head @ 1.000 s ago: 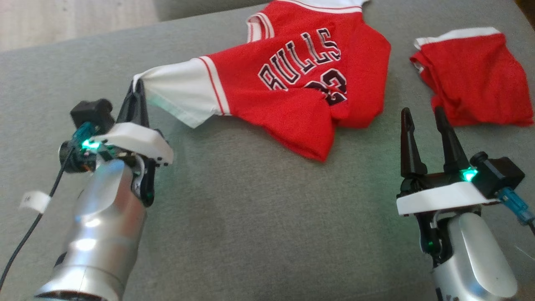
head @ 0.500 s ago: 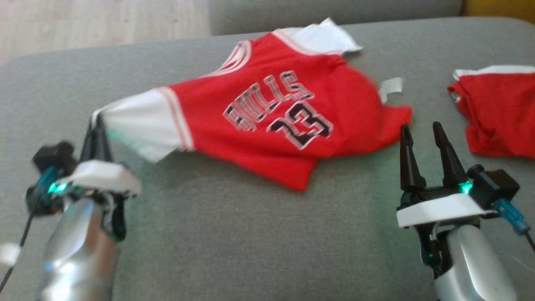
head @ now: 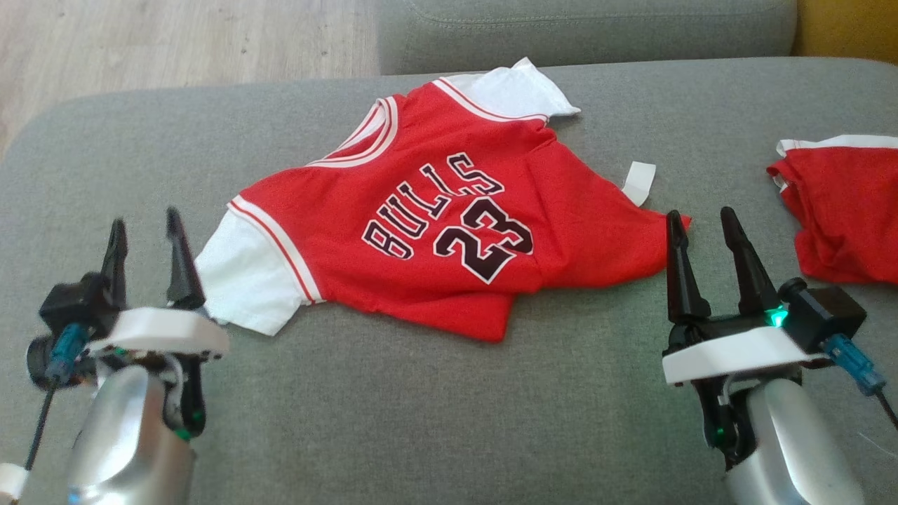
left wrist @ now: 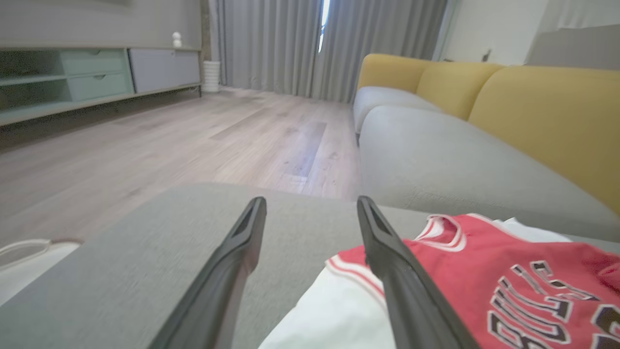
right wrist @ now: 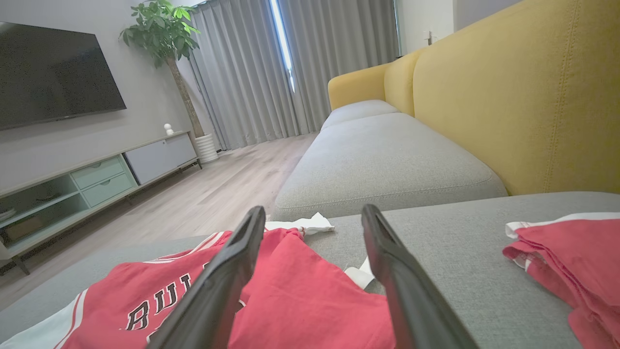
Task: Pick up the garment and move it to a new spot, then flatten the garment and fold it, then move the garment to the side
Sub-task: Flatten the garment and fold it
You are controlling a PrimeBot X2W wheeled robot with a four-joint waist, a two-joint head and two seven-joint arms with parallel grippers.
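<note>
A red jersey [head: 449,231] with white sleeves and "BULLS 23" lettering lies spread, a little rumpled, on the grey sofa cushion [head: 421,421]. My left gripper [head: 144,228] stands open just left of the jersey's near white sleeve [head: 245,284], nothing between its fingers. In the left wrist view the sleeve [left wrist: 334,315] lies below and right of the open gripper [left wrist: 310,206]. My right gripper [head: 694,219] is open beside the jersey's right hem corner. The right wrist view has the jersey [right wrist: 300,300] under the open gripper [right wrist: 312,213].
A second red garment [head: 842,210] with white trim lies bunched at the cushion's right side. A white tag [head: 638,182] lies by the jersey. Wooden floor [head: 175,42] is beyond the cushion's far left edge; a yellow backrest [right wrist: 508,97] rises on the right.
My left gripper has let go of the white sleeve and now stands open; the sleeve has dropped onto the cushion. The jersey lies flatter. The head camera has shifted.
</note>
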